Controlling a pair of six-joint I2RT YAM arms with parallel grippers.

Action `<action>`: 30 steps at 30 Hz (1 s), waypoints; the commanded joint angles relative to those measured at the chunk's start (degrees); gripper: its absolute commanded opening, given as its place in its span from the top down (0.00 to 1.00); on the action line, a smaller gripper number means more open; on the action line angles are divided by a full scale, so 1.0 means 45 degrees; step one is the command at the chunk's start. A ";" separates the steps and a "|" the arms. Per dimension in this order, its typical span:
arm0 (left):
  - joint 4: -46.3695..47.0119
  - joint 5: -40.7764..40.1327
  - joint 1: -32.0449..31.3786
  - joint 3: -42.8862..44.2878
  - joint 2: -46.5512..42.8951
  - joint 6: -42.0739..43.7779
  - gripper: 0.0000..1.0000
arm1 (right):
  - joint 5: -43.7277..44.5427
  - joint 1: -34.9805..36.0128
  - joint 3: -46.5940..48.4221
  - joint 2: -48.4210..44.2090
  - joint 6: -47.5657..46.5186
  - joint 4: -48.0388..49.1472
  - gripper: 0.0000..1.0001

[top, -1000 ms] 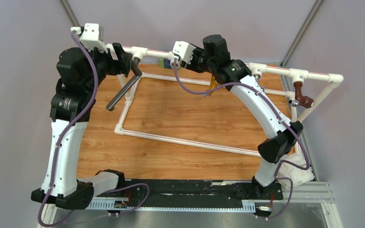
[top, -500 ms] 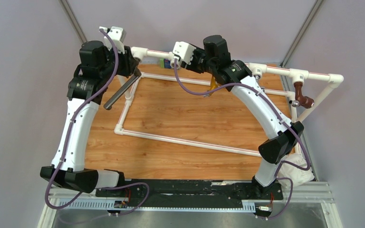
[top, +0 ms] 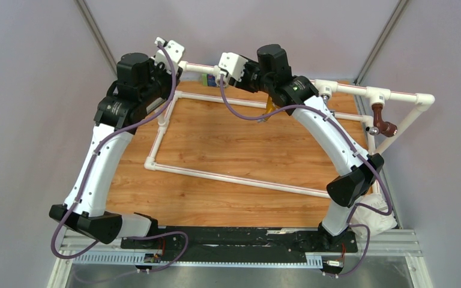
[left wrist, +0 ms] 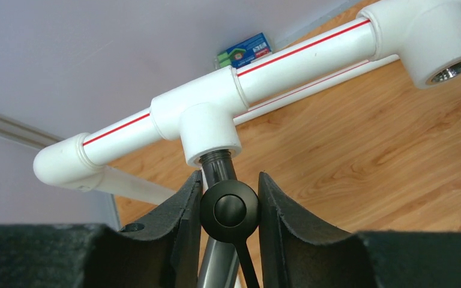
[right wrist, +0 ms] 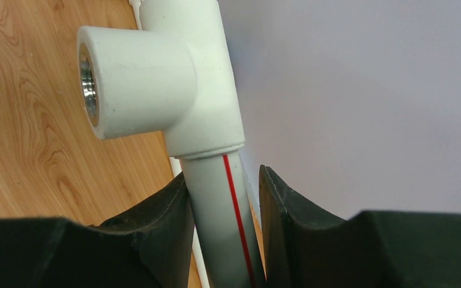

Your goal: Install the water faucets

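My left gripper (left wrist: 229,180) is clamped on the long dark grey metal faucet (left wrist: 229,211), whose threaded end sits just inside the white plastic tee fitting (left wrist: 207,120). Threads show, so I judge more turning is needed. Along from that tee, my right gripper (right wrist: 222,180) grips the red-striped white pipe (right wrist: 219,222).

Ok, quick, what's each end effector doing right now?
Left end effector: closed on the black faucet.
Right end effector: closed around the red-striped white pipe.
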 commanded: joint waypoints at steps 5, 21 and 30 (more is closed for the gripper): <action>-0.1276 0.1700 -0.1197 -0.0456 0.0464 -0.0852 0.51 | -0.1419 0.0495 -0.0266 0.0317 0.1683 0.0758 0.93; 0.0422 0.1054 -0.1177 -0.2253 0.0190 -0.4447 0.48 | -0.1360 0.0495 -0.0403 0.0220 0.1682 0.0798 0.93; 0.2805 0.1544 -0.1100 -0.4460 -0.0453 -0.7005 0.67 | -0.1321 0.0514 -0.0520 0.0161 0.1702 0.0817 0.93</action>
